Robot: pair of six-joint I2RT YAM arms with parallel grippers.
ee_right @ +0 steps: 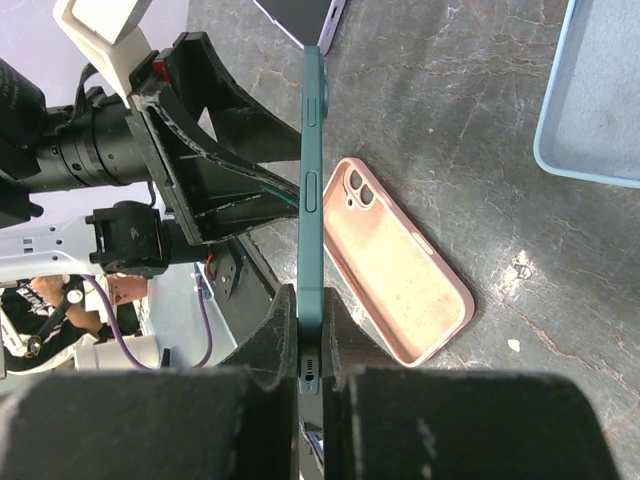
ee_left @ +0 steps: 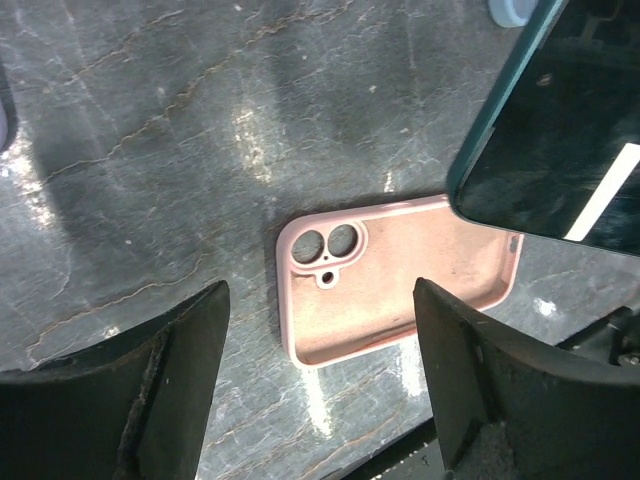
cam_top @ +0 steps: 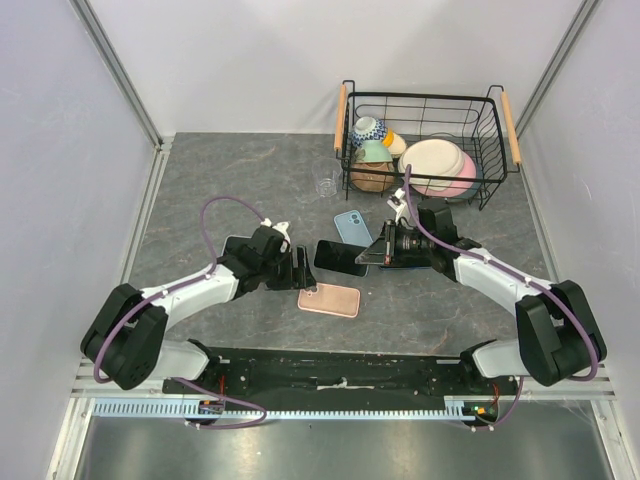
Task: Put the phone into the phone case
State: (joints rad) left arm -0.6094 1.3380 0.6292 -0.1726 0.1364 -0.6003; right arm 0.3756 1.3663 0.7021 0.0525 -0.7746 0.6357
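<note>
The phone (ee_right: 312,200), dark teal with a black screen, hangs screen up above the table with my right gripper (ee_right: 312,340) shut on its right end. In the top view the phone (cam_top: 340,257) sits between both grippers. The pink phone case (ee_left: 400,270) lies open side up on the table, camera holes to the left, just below and beside the phone (ee_left: 560,130). My left gripper (ee_left: 320,370) is open above the table by the case's back left corner, nothing between its fingers (ee_left: 170,360). From above, the case (cam_top: 328,300) is in front of the left gripper (cam_top: 303,270).
A light blue case (cam_top: 352,227) lies behind the phone. A clear glass (cam_top: 327,186) stands farther back. A black wire basket (cam_top: 495,150) at the back right holds bowls and plates. Grey walls close in the table on the left and right.
</note>
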